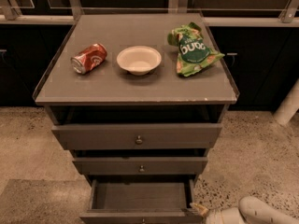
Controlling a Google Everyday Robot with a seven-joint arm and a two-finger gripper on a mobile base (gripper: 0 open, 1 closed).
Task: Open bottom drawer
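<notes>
The bottom drawer point(140, 197) of the grey cabinet stands pulled out, its empty inside showing; its front runs along the lower frame edge and its knob is barely visible there. My gripper point(198, 210) is at the drawer's front right corner, low in the view, with the white arm point(254, 211) trailing to the right. The middle drawer point(140, 166) and the top drawer point(138, 136) above are shut, each with a small round knob.
On the cabinet top point(135, 87) lie a red soda can point(88, 58) on its side, a white bowl point(138, 59) and a green chip bag point(192, 54). Speckled floor surrounds the cabinet. A white post point(288, 106) stands at the right.
</notes>
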